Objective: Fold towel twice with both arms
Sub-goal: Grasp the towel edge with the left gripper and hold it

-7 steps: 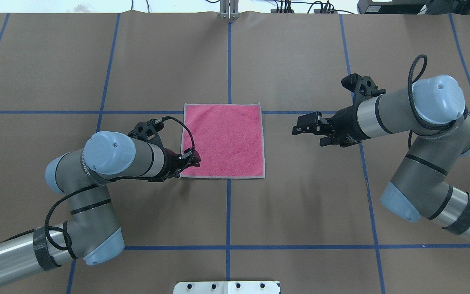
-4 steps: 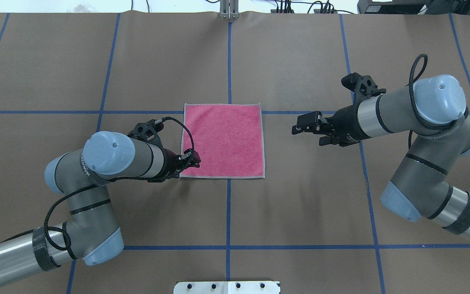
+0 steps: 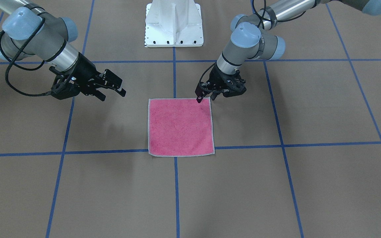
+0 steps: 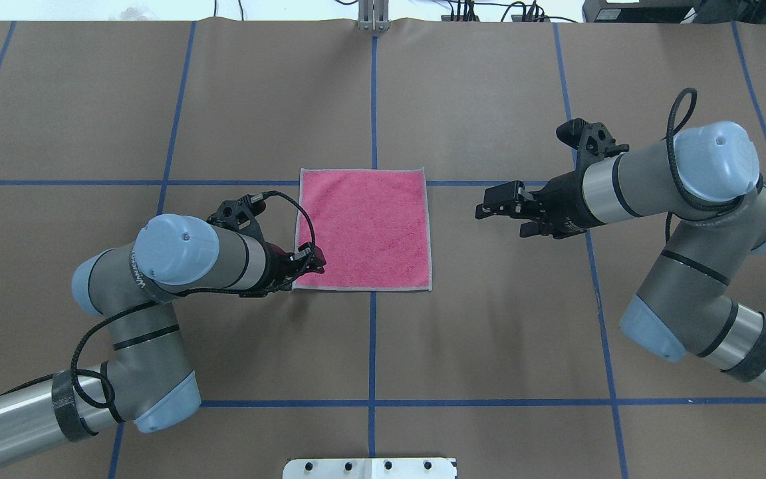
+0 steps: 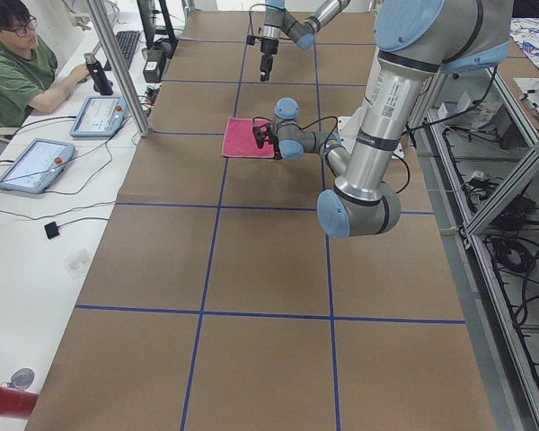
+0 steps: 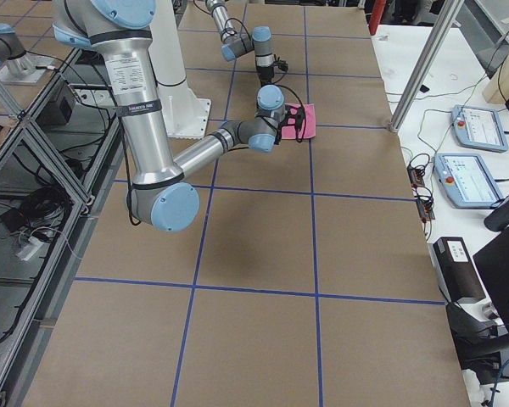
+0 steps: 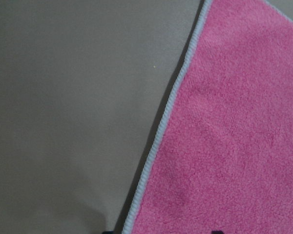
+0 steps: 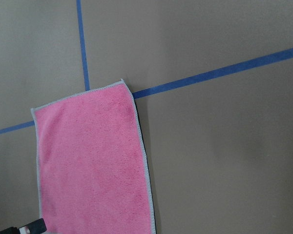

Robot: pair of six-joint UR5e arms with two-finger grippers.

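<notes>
The towel (image 4: 363, 229) lies flat and pink side up in the middle of the table, with light grey edging, also seen in the front view (image 3: 180, 127). My left gripper (image 4: 313, 261) is low at its near left corner (image 3: 206, 97). It stands open, and the left wrist view shows the towel's edge (image 7: 158, 141) running between the two fingertips. My right gripper (image 4: 499, 216) hangs open above bare table to the right of the towel (image 3: 114, 95), apart from it. The right wrist view looks down on the towel (image 8: 93, 161).
Blue tape lines (image 4: 373, 346) grid the brown table cover. The white pedestal base (image 3: 174, 23) stands at the robot's side of the table. A person (image 5: 18, 63) sits at a side bench with tablets (image 5: 31, 164), beyond the table's far edge.
The left arm is still at the towel's corner. The towel and the right arm have not visibly moved.
</notes>
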